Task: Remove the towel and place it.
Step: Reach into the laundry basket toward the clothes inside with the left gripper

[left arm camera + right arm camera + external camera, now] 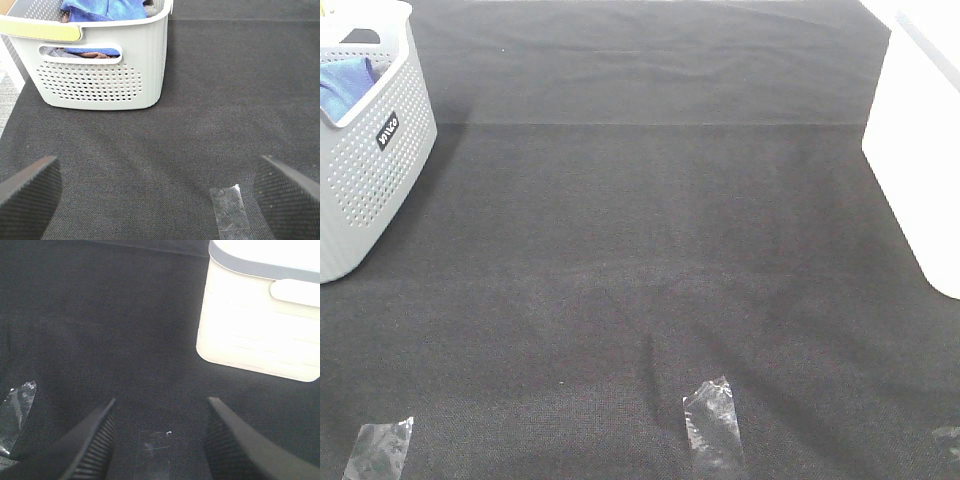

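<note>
Your blue cloth towel (107,9) sits inside the grey holey plastic basket (100,82).
Both pincers, left pincer (160,192) and right pincer (159,440), are open and empty, away from that basket.

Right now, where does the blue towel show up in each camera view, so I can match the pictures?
Exterior high: the towel sits inside the grey basket at the far left edge.
Left wrist: the towel shows over the rim of the same basket, ahead of the open left gripper.
Right wrist: not in view.
Shared landmark: the grey perforated basket on the black mat.
</note>
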Robot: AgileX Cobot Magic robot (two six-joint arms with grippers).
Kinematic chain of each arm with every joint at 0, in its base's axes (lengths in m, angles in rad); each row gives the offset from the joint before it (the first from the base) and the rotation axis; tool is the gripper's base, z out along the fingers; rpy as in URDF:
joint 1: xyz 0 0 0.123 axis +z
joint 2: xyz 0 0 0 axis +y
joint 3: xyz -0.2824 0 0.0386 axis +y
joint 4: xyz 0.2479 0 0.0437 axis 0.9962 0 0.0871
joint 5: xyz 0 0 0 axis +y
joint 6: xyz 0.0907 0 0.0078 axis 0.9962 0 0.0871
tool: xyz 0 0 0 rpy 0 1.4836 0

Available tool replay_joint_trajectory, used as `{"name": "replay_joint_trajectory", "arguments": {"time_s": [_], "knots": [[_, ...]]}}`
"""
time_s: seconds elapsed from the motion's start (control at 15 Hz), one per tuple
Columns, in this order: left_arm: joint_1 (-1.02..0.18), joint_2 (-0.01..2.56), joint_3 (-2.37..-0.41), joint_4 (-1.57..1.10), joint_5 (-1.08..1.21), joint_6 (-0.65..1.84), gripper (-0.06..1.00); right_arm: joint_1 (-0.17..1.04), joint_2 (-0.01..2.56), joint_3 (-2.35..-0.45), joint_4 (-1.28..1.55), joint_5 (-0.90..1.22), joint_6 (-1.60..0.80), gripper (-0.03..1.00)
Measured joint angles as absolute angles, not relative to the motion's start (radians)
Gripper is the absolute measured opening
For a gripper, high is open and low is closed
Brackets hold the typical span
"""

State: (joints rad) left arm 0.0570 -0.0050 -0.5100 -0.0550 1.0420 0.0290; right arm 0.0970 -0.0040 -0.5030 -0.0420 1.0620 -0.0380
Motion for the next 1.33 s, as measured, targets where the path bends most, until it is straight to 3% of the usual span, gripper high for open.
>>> {"name": "replay_joint_trajectory", "arguments": {"time_s": [1.33], "knots": [[0.057, -0.005, -0.51, -0.055, 1.042, 0.029, 0.99, 0.097, -0.004, -0.503, -0.042, 1.062, -0.038, 0.55]]}}
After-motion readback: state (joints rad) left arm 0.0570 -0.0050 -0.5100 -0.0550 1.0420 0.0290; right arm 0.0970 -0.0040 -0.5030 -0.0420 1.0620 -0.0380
